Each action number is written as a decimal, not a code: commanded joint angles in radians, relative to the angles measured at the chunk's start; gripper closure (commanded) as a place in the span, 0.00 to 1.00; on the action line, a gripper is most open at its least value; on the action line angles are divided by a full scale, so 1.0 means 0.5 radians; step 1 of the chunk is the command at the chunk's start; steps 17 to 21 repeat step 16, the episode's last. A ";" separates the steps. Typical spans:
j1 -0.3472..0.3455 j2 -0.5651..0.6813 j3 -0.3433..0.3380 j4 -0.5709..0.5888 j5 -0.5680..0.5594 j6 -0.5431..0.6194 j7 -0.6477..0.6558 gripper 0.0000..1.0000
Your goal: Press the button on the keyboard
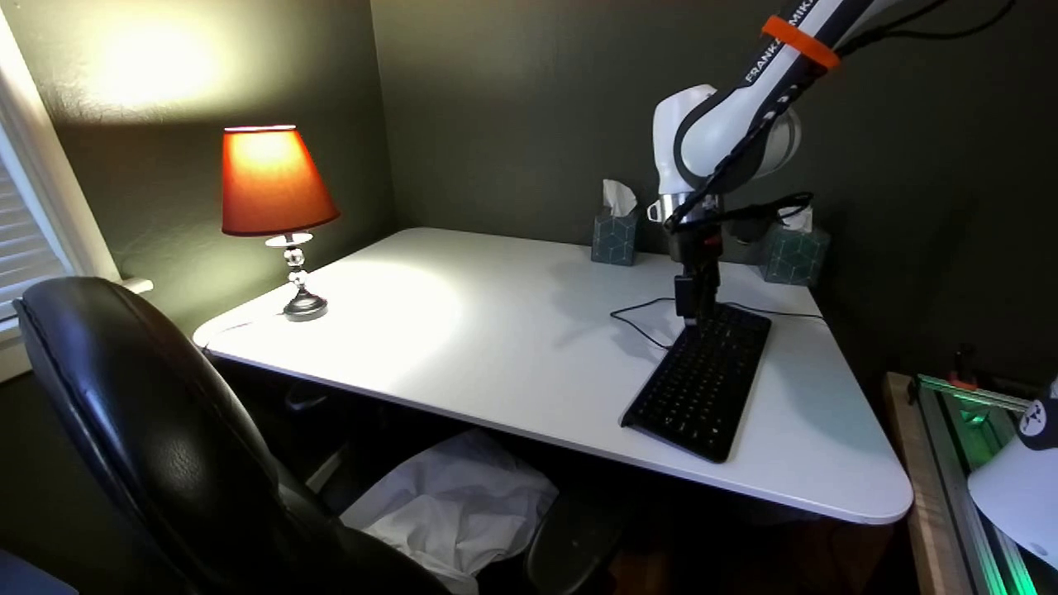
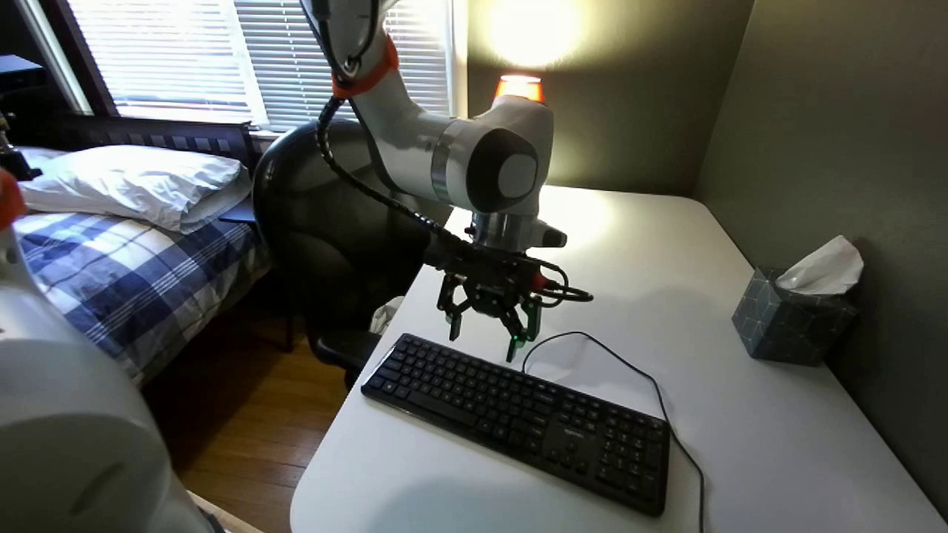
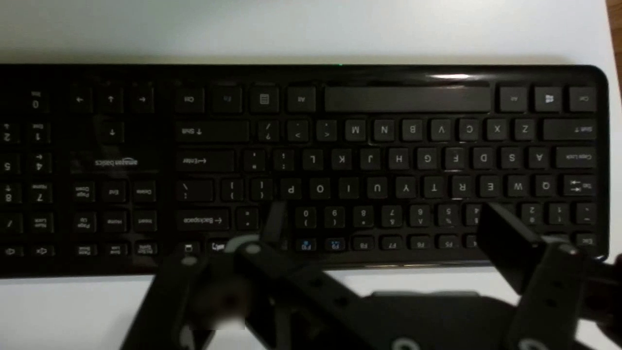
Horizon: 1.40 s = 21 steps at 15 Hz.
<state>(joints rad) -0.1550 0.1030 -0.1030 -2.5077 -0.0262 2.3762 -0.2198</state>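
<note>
The black keyboard (image 1: pixel 698 392) lies flat on the white desk. It also shows in an exterior view (image 2: pixel 518 422) and, with its letters upside down, in the wrist view (image 3: pixel 369 146). Its thin black cable (image 2: pixel 637 370) curves over the desk on its far long side. My gripper (image 2: pixel 482 348) points down above the cable-side long edge of the keyboard, with its fingers spread apart and nothing between them. In the wrist view the gripper (image 3: pixel 384 214) has its fingertips over the number row, one near the 3 and 4 keys, the other beside the 0 key. Fingertip contact with the keys is not visible.
Two tissue boxes (image 1: pixel 614 238) (image 1: pixel 795 254) stand at the desk's back by the wall. A lit lamp (image 1: pixel 277 186) stands at the desk's far end. A black office chair (image 1: pixel 165 413) is at the long edge of the white desk (image 1: pixel 496 330). A white robot part (image 2: pixel 67 414) fills a corner.
</note>
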 commanded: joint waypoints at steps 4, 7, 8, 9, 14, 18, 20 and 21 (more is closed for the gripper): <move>0.016 -0.404 -0.025 -0.299 0.000 0.178 0.130 0.00; 0.010 -0.549 -0.038 -0.382 0.004 0.202 0.159 0.00; 0.011 -0.599 -0.048 -0.413 0.038 0.205 0.142 0.00; 0.021 -0.444 -0.042 -0.277 -0.003 0.143 0.126 0.00; 0.020 -0.558 -0.054 -0.348 -0.001 0.144 0.130 0.00; 0.020 -0.558 -0.055 -0.348 -0.001 0.144 0.130 0.00; 0.020 -0.558 -0.055 -0.348 -0.001 0.144 0.130 0.00; 0.020 -0.558 -0.055 -0.348 -0.001 0.144 0.130 0.00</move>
